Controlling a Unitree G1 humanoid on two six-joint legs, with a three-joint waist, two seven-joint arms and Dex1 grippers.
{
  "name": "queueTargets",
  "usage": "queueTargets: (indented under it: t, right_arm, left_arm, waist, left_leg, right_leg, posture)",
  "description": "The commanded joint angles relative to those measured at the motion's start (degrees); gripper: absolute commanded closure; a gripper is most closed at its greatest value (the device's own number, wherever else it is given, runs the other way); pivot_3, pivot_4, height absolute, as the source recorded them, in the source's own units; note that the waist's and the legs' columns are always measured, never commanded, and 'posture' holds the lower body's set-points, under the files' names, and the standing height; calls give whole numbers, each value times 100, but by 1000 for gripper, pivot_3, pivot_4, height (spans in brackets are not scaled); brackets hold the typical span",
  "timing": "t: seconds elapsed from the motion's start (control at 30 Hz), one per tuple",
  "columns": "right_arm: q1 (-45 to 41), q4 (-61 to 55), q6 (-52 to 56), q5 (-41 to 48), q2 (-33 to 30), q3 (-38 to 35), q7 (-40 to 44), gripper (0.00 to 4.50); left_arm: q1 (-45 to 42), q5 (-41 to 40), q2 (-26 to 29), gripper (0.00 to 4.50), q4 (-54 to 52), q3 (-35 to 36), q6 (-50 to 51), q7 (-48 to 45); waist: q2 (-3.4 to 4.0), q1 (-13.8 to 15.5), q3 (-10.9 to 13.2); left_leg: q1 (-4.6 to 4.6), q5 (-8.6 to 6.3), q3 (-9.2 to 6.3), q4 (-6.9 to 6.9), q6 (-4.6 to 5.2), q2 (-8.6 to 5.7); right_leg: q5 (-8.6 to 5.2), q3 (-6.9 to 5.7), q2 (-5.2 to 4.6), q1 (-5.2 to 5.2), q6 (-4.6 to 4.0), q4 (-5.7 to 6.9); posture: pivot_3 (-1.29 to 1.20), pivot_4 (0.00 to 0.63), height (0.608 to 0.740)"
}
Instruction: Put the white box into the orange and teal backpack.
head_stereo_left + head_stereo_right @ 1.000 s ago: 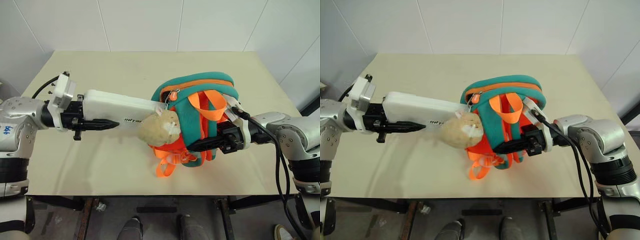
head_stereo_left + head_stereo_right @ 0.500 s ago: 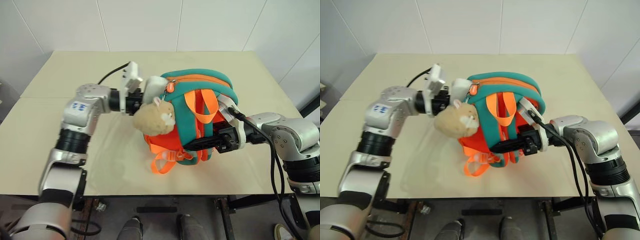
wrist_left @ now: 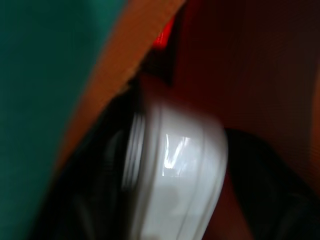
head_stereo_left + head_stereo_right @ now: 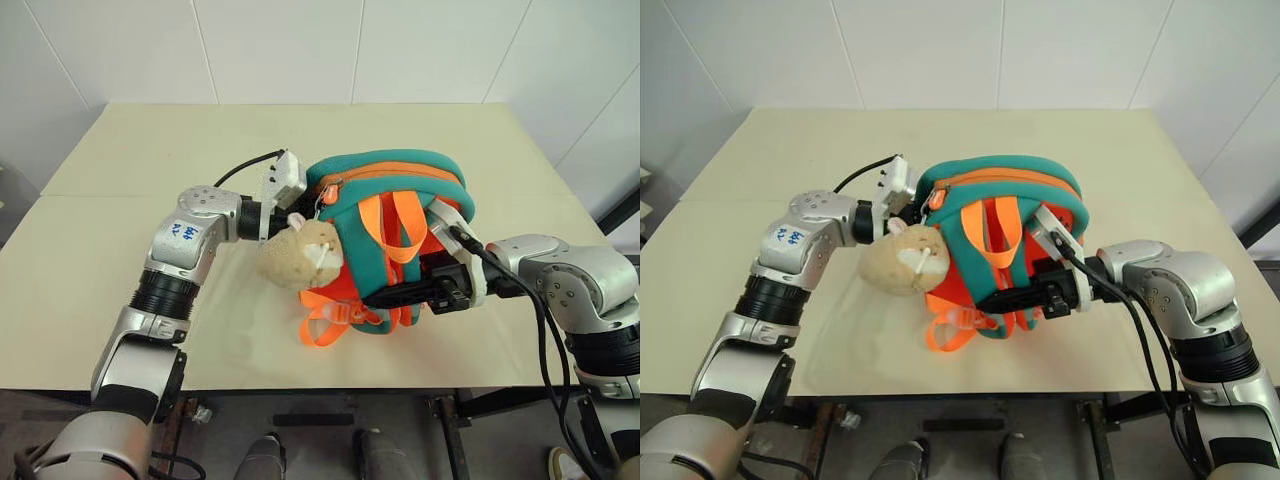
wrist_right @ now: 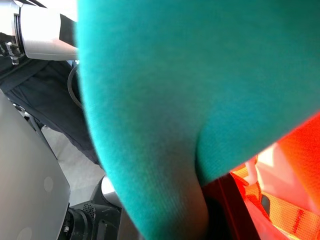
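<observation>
The left arm reaches in from the lower left of the head views, bent at the elbow, its wrist level and pointing toward the middle of the frame, where the left gripper [image 3: 165, 200] is buried in the open side of the backpack [image 4: 400, 180]. A second ago that arm was stretched far out at the left edge with the white box [image 3: 175, 170] sticking well out of the opening; now the arm has pushed across and the box has gone inside, its rounded white end visible in the left wrist view between two dark fingers [image 3: 95, 170], against the orange lining. The fingers lie along either side of the box; whether they clamp it or have let go cannot be told. The right arm comes in from the right edge, bent and held where it was, its right gripper [image 4: 400, 296] clenched on the backpack's lower front by the orange straps. The backpack sits mid-table [image 4: 180, 130], the tan plush charm [image 4: 300, 252] hanging at its left.
</observation>
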Motion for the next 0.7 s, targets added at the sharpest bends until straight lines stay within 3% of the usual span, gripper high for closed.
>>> queueTargets:
  t: [0.03, 0.13, 0.33, 0.5, 0.7]
  right_arm:
    - [2, -116, -52, 91, -15, -175, -13, 4500]
    - [10, -110, -71, 84, -21, -167, 6, 4500]
    - [-55, 68, -275, -84, 17, -41, 122, 4500]
    - [-52, 99, -336, -132, 18, 1, 187, 4500]
    - [-80, 213, -402, -230, 73, 85, 273, 4500]
  left_arm:
    - [-6, -401, 414, 364, -344, 377, -16, -586]
    - [19, -462, 659, 364, -265, 433, 115, -740]
    - [313, -99, 1719, 364, 47, 536, -617, -1459]
    - [723, -700, 2140, 364, -843, 851, 73, -1514]
    - [1123, -1261, 1872, 364, -1995, 1159, 543, -789]
  waist:
    - [1, 0, 0]
    - [1, 15, 0]
    - [1, 0, 0]
    - [1, 9, 0]
    - [1, 23, 0]
  left_leg:
    - [1, 0, 0, -3, 0, 0]
    - [1, 0, 0, -6, 0, 0]
    - [1, -2, 1, -1, 4, 0]
    - [0, -4, 0, 2, 7, 0]
    - [-2, -6, -2, 7, 10, 1]
  right_leg:
    - [0, 0, 0, 0, -1, 0]
    - [-1, 0, 1, -1, -1, -2]
    - [-1, 0, 0, 1, -1, -2]
    - [-1, 0, 0, 3, -2, -2]
    - [-1, -2, -1, 6, -2, -2]
  posture:
    - [0, 150, 740]
    - [0, 150, 740]
    - [0, 150, 740]
    - [0, 150, 740]
    - [0, 150, 740]
